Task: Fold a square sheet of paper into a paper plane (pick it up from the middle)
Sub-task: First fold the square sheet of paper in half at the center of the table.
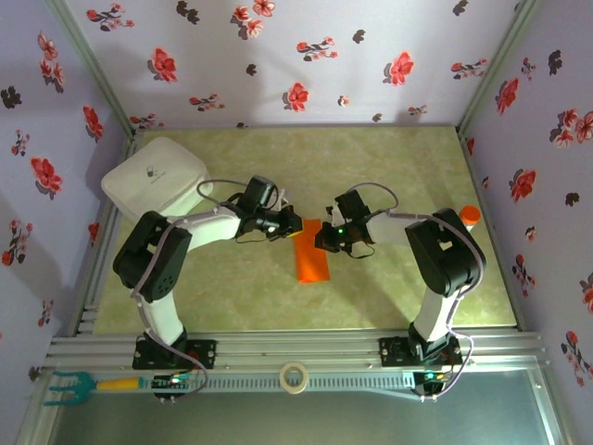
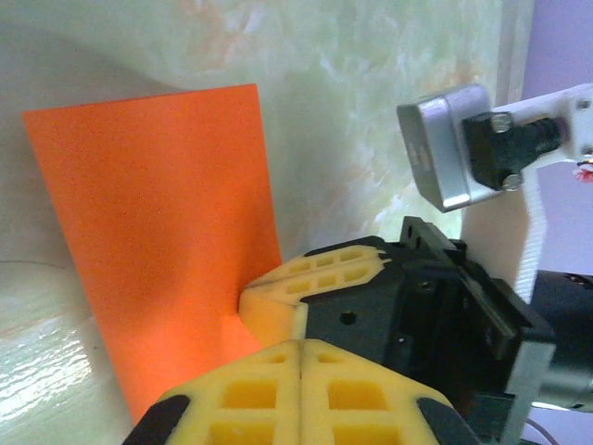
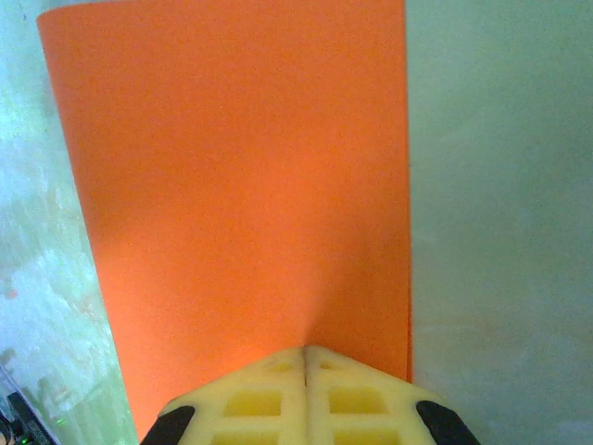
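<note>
Two grippers meet at a thin bright orange square sheet of paper [image 1: 311,261] in the middle of the green marbled table [image 1: 398,167].
The right gripper [image 3: 306,356] pinches the sheet's right edge. The left gripper [image 2: 301,348], jaws pressed together, sits just beside it; whether it grips the sheet is unclear.

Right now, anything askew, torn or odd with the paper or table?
Nothing torn or spilled. The orange sheet is a clean narrow rectangle, pinched at its right edge by the right end effector, both end effectors shut. Only oddity: a slight pucker in the paper right at the pinch.
</note>
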